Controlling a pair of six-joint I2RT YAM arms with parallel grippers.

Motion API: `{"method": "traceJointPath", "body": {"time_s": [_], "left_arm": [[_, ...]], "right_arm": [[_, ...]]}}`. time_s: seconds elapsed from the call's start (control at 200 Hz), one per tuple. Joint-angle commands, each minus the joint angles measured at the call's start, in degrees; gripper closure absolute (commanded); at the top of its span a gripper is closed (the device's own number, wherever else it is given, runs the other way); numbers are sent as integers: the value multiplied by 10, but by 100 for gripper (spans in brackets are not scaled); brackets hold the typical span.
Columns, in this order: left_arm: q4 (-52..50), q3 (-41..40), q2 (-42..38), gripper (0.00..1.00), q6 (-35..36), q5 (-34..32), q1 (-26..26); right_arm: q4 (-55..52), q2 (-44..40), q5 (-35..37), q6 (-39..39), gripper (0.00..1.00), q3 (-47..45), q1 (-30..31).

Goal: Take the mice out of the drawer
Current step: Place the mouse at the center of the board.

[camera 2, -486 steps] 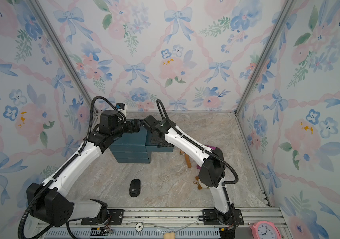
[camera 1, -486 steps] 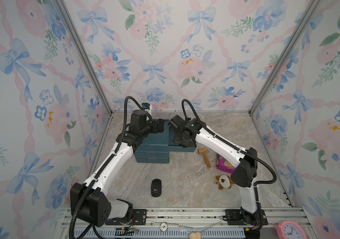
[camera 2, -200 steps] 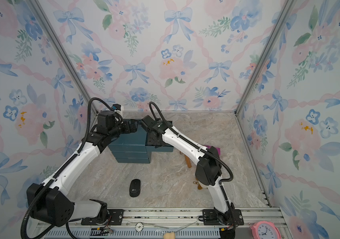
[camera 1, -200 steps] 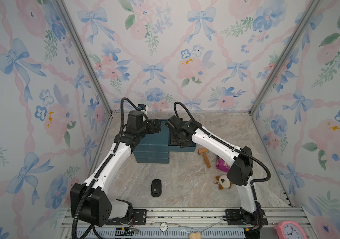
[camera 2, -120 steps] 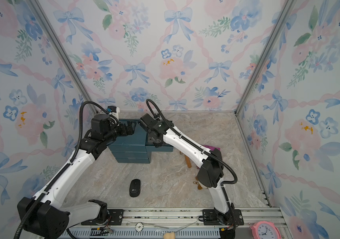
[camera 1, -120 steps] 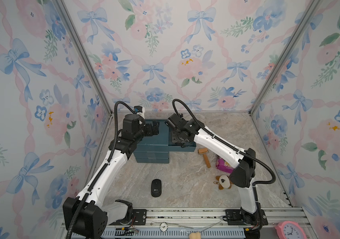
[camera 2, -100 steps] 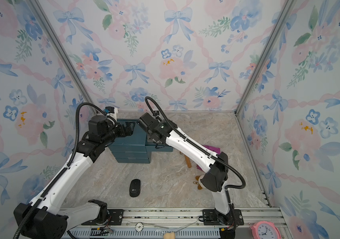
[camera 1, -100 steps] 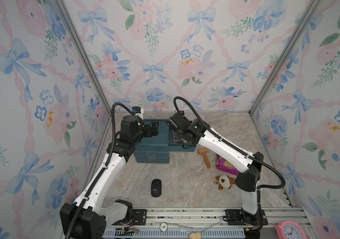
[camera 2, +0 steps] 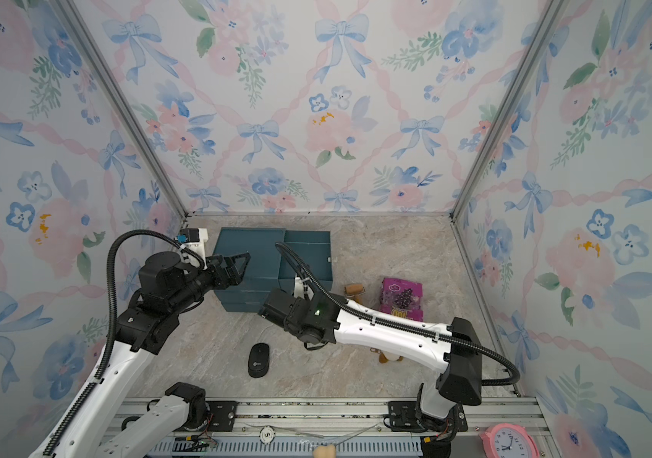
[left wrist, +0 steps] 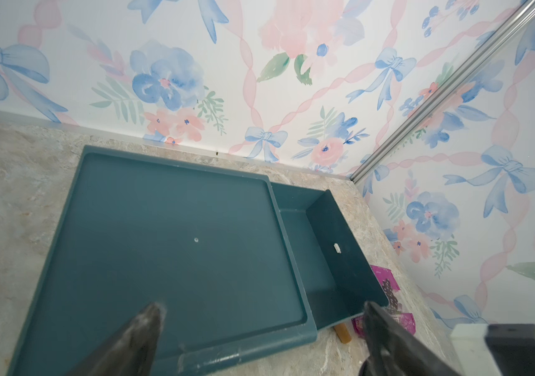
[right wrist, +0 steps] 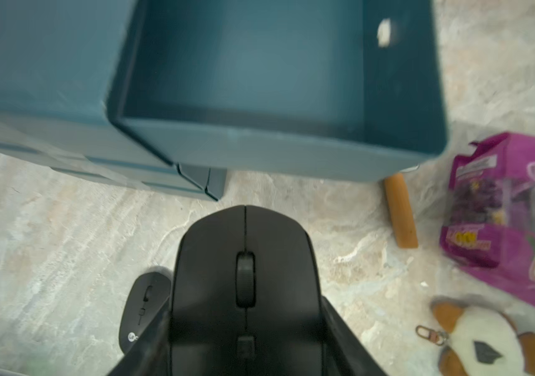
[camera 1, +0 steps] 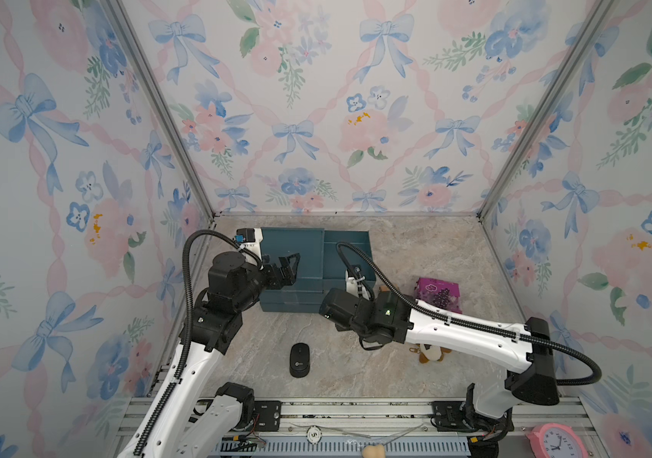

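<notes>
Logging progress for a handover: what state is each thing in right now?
Drawer: pulled open, visible part empty.
Right gripper: shut on held mouse, outside the drawer.
Second mouse: lying on the table.
Left gripper: open, empty, over the cabinet.

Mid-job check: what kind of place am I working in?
Probably a staged robot test booth, not a real room: floral wallpaper panels framed by bare aluminium posts, a marble-look tabletop, and a metal mounting rail along the front edge.
</notes>
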Motion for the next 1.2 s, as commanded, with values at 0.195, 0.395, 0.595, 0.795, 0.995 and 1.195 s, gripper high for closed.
{"method": "traceJointPath", "body": {"time_s": [0.195, 0.395, 0.595, 0.795, 0.995, 1.195], "left_arm": [[-41, -36, -69, 2, -27, 26, -4], [-42, -53, -88, 2, -37, 25, -5], [-41, -63, -96, 2, -38, 23, -6], [-42, -60, -85, 2, -28, 25, -6], [-42, -49, -82, 2, -21, 23, -7], [-42, -47, -79, 2, -20, 25, -8]], "right_arm": [[77, 97, 4, 134, 61, -42, 55], [97, 159, -22, 149, 61, -30, 76], [108, 190, -46, 172, 61, -30, 98], [122, 218, -55, 182, 60, -32, 105], [119, 252, -41, 171, 58, -9, 106], [115, 264, -26, 172, 55, -3, 106]]}}
